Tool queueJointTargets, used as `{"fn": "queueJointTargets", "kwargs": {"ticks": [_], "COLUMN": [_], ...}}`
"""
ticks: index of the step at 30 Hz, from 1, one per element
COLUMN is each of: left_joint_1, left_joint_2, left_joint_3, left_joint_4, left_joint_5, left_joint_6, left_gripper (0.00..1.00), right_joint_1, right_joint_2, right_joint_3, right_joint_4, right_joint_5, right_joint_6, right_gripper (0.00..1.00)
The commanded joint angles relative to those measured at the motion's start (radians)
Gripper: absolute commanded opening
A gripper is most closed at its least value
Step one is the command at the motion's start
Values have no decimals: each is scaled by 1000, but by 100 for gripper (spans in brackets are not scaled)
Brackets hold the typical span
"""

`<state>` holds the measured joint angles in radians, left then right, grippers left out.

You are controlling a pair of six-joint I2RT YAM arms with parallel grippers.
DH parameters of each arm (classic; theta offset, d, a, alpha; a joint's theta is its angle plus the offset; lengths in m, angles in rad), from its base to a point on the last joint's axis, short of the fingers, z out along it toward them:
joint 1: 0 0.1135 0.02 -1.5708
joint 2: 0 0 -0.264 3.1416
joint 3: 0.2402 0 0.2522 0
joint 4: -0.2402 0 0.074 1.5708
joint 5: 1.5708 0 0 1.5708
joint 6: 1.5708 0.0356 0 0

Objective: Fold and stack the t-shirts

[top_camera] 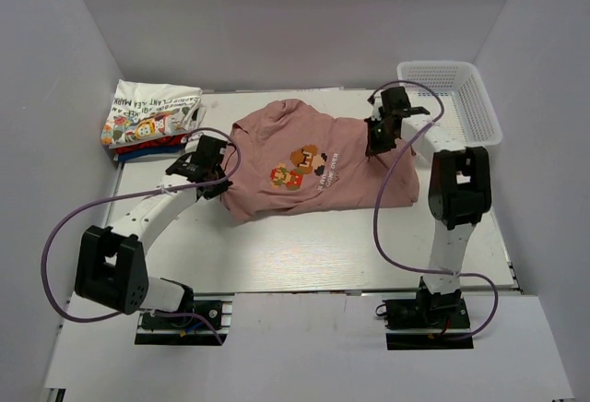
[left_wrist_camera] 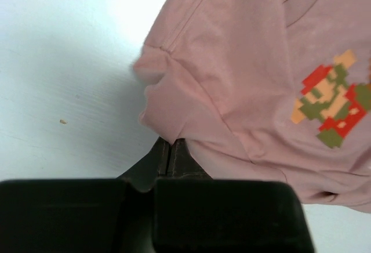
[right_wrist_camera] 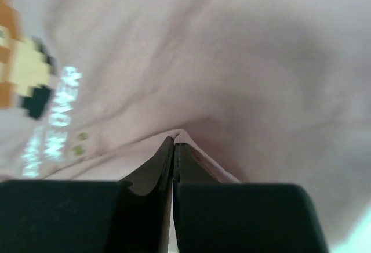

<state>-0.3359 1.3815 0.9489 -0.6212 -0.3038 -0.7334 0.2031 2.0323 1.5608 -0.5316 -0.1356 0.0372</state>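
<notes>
A dusty-pink t-shirt (top_camera: 313,158) with a pixel cartoon print lies partly folded in the middle of the table. My left gripper (top_camera: 214,179) is at its left edge, shut, with a fold of pink cloth (left_wrist_camera: 174,119) pinched at the tips (left_wrist_camera: 171,143). At the shirt's right side my right gripper (top_camera: 376,144) is shut too, and a ridge of the pink t-shirt (right_wrist_camera: 232,50) is caught between its tips (right_wrist_camera: 175,138). At the back left sits a stack of folded t-shirts (top_camera: 152,118): a white cartoon-printed one on top, red and blue edges below.
A white plastic mesh basket (top_camera: 461,98) stands at the back right, beside the right arm. Purple cables loop from both arms over the table. White walls close in the left, right and back sides.
</notes>
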Motion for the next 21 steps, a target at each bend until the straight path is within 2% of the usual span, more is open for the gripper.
{"fn": "queueJointTargets", "kwargs": {"ticks": [1,7,11,21], "left_joint_1": [5,5,5,5], "left_joint_2": [-87,-177,-220,-240], "left_joint_3": [89,205,304,609], "left_joint_4": [29,144,309,593], "left_joint_5": [-61,-156,-196,-233], "left_joint_6": [2,120,242,531], "left_gripper": [0,0,0,0], "right_joint_1": [-5,-30,-33,-31], "right_joint_2": [-173,-429,-538,-754], "right_joint_3": [28,65,131,370], "right_joint_4": [-11,-42,-28,59], "right_joint_5": [86,300,421,465], "right_joint_6": [61,116,96,-28], "right_gripper": [0,0,0,0]}}
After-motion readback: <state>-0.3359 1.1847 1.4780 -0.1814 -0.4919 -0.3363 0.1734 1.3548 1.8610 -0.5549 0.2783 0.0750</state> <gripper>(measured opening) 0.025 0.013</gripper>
